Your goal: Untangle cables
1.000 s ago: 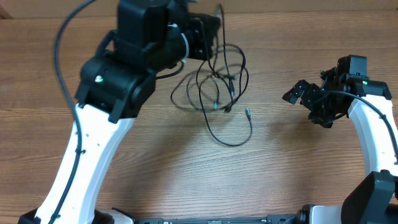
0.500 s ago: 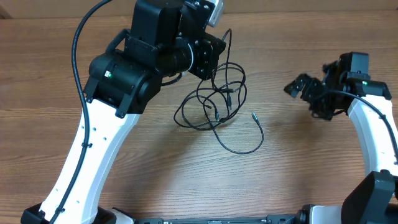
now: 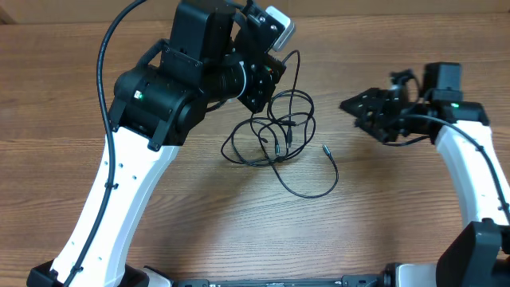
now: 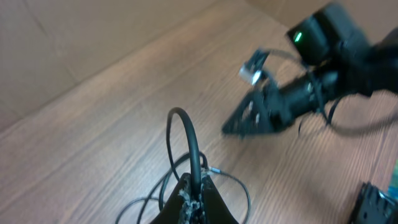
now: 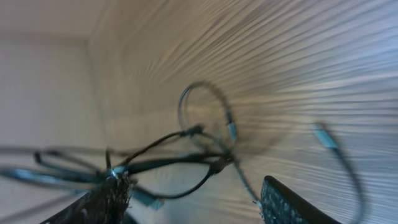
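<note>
Robotics lab bench, wood-grain table (image 3: 239,239), two white-and-black robot arms (image 3: 119,183) rising from its near edge, plain beige panel (image 4: 93,37) behind.

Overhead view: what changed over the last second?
The right gripper swung left toward the cables, jaws open and empty. The left gripper moved down, dragging the cables and their free plug end slightly rightward. Its clamp on a cable loop stayed.

Thin black cables (image 3: 275,131) are lying loosely tangled at centre, one silver-tipped end trailing toward four o'clock, another strand rising toward twelve.
</note>
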Available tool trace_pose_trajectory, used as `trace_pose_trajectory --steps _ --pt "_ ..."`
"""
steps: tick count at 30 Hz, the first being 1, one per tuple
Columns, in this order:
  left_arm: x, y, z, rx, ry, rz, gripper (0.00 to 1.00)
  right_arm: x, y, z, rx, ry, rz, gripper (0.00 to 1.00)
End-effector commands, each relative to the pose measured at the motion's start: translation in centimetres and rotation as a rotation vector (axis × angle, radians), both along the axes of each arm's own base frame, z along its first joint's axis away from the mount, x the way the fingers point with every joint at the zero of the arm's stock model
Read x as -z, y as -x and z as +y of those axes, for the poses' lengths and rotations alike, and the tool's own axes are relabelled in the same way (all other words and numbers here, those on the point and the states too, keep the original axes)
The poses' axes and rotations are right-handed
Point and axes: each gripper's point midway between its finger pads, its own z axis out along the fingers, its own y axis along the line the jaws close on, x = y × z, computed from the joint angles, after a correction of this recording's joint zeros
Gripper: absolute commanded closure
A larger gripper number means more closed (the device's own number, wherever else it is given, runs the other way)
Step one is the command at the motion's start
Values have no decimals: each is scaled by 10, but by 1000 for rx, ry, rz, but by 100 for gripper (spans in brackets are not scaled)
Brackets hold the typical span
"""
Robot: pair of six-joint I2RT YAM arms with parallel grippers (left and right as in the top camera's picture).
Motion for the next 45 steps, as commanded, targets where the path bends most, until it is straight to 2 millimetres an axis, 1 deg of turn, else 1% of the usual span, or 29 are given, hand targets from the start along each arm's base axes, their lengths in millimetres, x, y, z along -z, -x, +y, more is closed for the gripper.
trace_pose_trajectory --steps 1,3,5,8,10,13,15,18,20,25,27,28,29,31,33,36,38,40,41,43,45 --pt "-19 2 -5 -6 72 -14 96 -11 9 40 -165 -18 -97 32" --pt "-23 5 -9 21 95 -14 96 -11 7 54 -196 16 -135 32" --pt "-25 10 -14 56 118 0 96 -7 2 63 -198 74 -167 28" --pt "-27 17 -19 94 146 21 96 2 -7 67 -145 180 -175 27" --pt "-29 20 -21 115 159 24 96 10 -14 62 -67 270 -157 27" --pt "-37 29 -25 162 191 23 96 22 -23 50 44 402 -142 27" --pt "-40 30 -25 166 196 14 96 31 -25 40 116 467 -109 27" --pt "-46 28 -16 141 202 -1 96 47 -25 21 209 555 -43 27" --pt "-50 27 -9 116 220 5 96 58 -26 17 229 580 -14 27" --pt "-71 34 4 155 287 -17 96 92 -33 17 221 601 45 25" --pt "-74 30 15 123 287 -31 96 102 -29 17 196 597 77 21" --pt "-74 27 22 99 282 -32 96 103 -27 22 137 578 71 20" --pt "-72 23 27 77 276 -31 96 100 -25 29 59 545 47 19" --pt "-68 17 36 43 268 -20 96 87 -22 44 -71 451 -15 19" --pt "-65 12 45 14 265 -7 96 67 -17 57 -179 345 -90 18" --pt "-66 6 54 -26 278 6 96 40 -10 64 -271 240 -181 14" --pt "-67 2 59 -48 291 13 96 22 -4 70 -342 149 -247 12" --pt "-68 2 59 -49 306 24 96 6 5 80 -421 38 -307 7" --pt "-69 3 58 -39 312 27 96 -6 11 87 -475 -38 -352 6" --pt "-69 3 58 -43 315 31 96 -14 16 93 -507 -91 -378 6" --pt "-69 3 58 -47 321 36 96 -13 17 95 -513 -91 -377 6"
